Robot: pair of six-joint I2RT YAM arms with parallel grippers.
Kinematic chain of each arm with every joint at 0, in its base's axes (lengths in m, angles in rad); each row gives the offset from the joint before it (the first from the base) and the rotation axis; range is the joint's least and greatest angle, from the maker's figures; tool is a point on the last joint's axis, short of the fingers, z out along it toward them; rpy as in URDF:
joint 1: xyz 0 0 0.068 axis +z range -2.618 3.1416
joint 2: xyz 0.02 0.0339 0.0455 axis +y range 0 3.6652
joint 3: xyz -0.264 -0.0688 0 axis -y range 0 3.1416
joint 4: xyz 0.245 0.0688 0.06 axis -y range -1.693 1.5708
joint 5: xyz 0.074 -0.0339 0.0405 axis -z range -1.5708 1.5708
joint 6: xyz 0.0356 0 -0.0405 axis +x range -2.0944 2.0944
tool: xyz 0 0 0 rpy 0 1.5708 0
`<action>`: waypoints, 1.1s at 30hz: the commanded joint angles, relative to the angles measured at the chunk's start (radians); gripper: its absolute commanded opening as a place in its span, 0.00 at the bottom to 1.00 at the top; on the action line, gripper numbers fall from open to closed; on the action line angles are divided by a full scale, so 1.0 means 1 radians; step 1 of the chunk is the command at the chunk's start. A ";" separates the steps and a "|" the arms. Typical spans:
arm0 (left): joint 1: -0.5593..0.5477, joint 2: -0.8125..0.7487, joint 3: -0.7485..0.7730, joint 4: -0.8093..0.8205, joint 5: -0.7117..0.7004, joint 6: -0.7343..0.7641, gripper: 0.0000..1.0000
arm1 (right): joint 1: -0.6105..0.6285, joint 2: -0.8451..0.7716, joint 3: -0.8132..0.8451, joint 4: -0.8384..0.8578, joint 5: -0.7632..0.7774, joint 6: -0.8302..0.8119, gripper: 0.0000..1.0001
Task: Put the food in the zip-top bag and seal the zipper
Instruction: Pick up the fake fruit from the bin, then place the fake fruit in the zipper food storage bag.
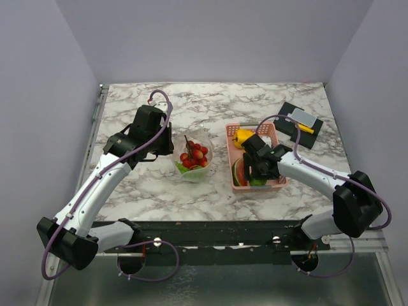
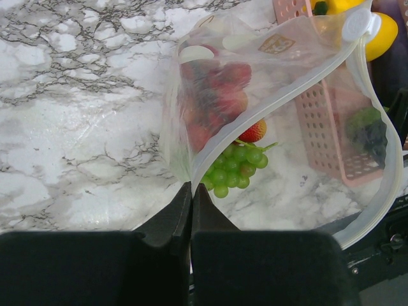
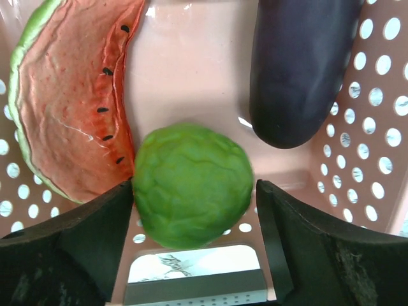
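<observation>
You see a red watermelon slice (image 3: 70, 108) (black seeds, green rind), a green ball (image 3: 191, 185), a purple eggplant (image 3: 299, 64), a pink basket (image 3: 376, 146) and a grey-veined white counter (image 2: 76, 95).

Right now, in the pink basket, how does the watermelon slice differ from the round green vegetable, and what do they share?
Shape: the watermelon slice is a flat curved wedge; the round green vegetable is a wrinkled ball.
Colour: the slice is red with black seeds and a green rind; the vegetable is green all over.
Place: the vegetable sits between the right gripper's open jaws; the slice lies outside them.
Both lie in the pink basket.
</observation>
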 commanded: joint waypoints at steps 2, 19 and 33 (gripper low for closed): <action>0.005 0.008 0.013 0.019 0.019 0.002 0.00 | -0.012 0.006 -0.021 0.046 -0.029 -0.013 0.70; 0.005 0.012 0.015 0.024 0.017 0.000 0.00 | -0.014 -0.136 0.205 -0.079 0.002 -0.086 0.30; 0.005 0.016 0.017 0.026 0.018 -0.002 0.00 | 0.006 -0.188 0.448 0.034 -0.301 -0.235 0.27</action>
